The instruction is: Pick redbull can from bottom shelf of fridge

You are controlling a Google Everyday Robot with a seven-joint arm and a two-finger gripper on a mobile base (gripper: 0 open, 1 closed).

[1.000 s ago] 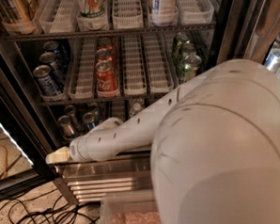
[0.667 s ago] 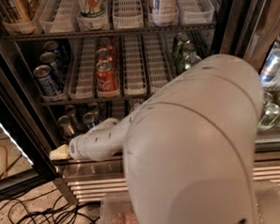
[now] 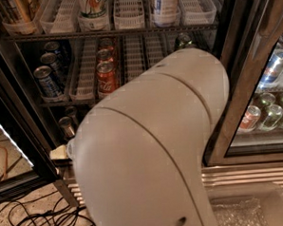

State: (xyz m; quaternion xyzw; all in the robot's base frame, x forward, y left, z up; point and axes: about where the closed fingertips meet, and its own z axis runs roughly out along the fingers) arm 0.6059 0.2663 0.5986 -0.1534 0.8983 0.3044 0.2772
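Observation:
The fridge (image 3: 236, 76) stands open in front of me. My arm's big pale shell (image 3: 153, 147) fills the middle of the camera view and hides most of the bottom shelf (image 3: 58, 163). My gripper (image 3: 58, 152) shows only as a cream tip at the shelf's left front edge. Just above it, two slim cans with silver tops (image 3: 66, 126) stand on the bottom shelf. I cannot tell whether either is the redbull can.
On the rack above stand dark-blue soda cans (image 3: 47, 82) and red cola cans (image 3: 105, 75) in white lane trays. Bottles (image 3: 92, 4) stand on the rack above that. At right, a shut glass door (image 3: 269, 108) has cans behind it. Ribbed steel base (image 3: 244, 173). Cables (image 3: 33, 220) lie on the floor at left.
The arm's shell has swung left across the view and now covers more of the fridge. The gripper tip has shifted slightly right along the bottom shelf's front.

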